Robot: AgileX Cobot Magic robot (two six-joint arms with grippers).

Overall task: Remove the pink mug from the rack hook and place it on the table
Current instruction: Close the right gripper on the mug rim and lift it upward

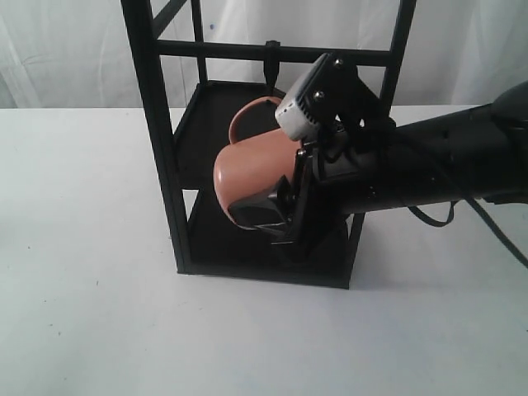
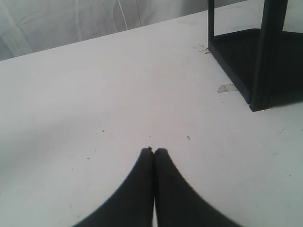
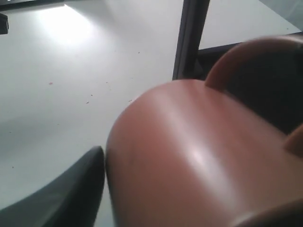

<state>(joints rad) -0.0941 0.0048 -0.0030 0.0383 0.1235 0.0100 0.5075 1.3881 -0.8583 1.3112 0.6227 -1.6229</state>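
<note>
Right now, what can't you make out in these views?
- Inside and rim of the pink mug: in the exterior view, hidden behind the right end effector and its wrist camera.
- Top of the rack: in the exterior view, cut off by the upper edge.
- The left end effector: not in the exterior view. The left wrist view shows only its closed tips.
- The table under the mug: in the right wrist view, blocked by the close, blurred mug.

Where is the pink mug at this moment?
In the exterior view the pink mug sits tilted in the right hand near the centre, between the posts of the rack, just under the rack hook.
</note>
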